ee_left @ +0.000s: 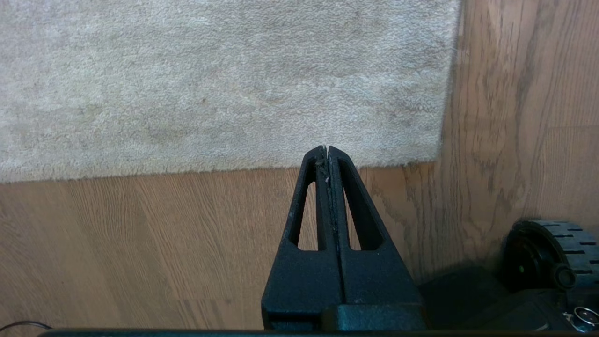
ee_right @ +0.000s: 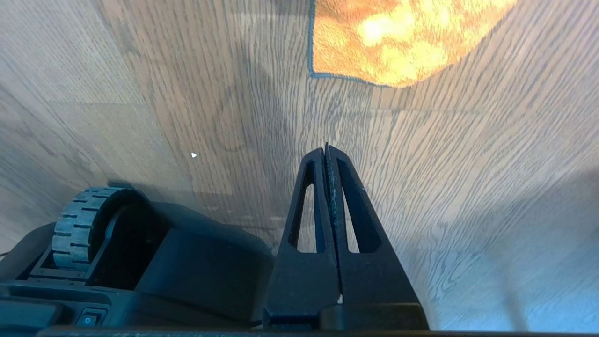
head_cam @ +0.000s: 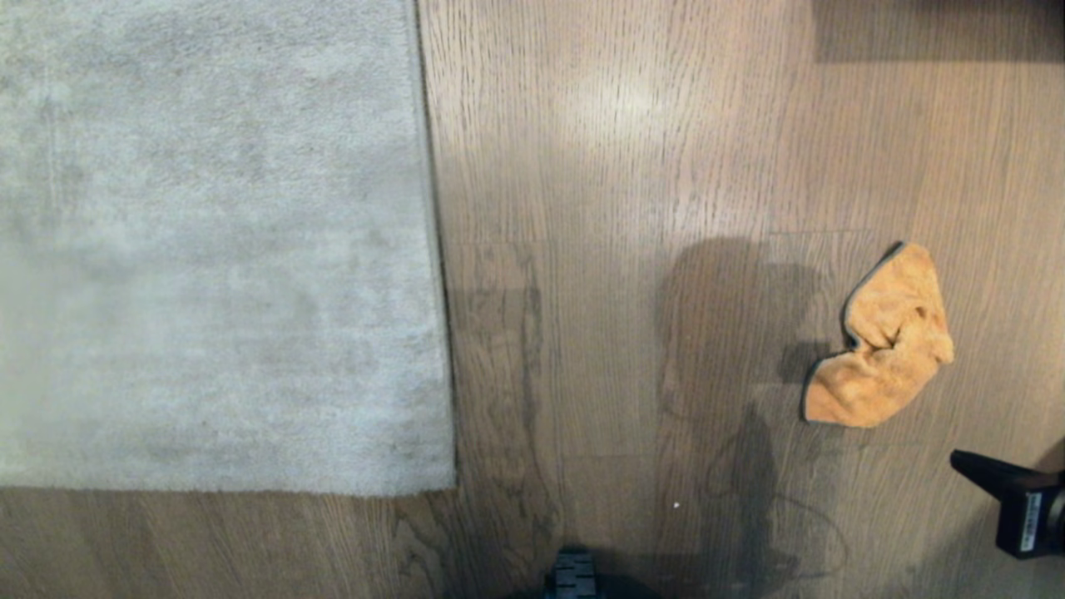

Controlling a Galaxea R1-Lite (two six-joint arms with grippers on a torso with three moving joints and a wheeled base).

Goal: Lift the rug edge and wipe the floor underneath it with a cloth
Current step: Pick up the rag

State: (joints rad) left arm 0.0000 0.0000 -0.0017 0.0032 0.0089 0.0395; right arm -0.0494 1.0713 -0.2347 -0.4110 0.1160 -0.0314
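Note:
The pale grey rug (head_cam: 208, 249) lies flat on the left. Its rug edge (head_cam: 437, 249) runs straight away from me along the brown wood floor (head_cam: 624, 166). A crumpled orange-yellow cloth (head_cam: 886, 341) rests on the floor at the right. My right gripper (head_cam: 958, 460) comes in from the lower right, short of the cloth, shut and empty. In the right wrist view this gripper (ee_right: 326, 147) hangs above bare planks with the cloth (ee_right: 398, 42) ahead of it. My left gripper (ee_left: 326, 148) is shut with nothing in it, short of the rug's near edge (ee_left: 187, 170) by the corner.
A wheel of my base (head_cam: 574, 574) shows at the bottom centre, and also shows as the wheel (ee_left: 547, 252) in the left wrist view and the wheel (ee_right: 77, 229) in the right. A dark shadow (head_cam: 940, 29) crosses the far right corner.

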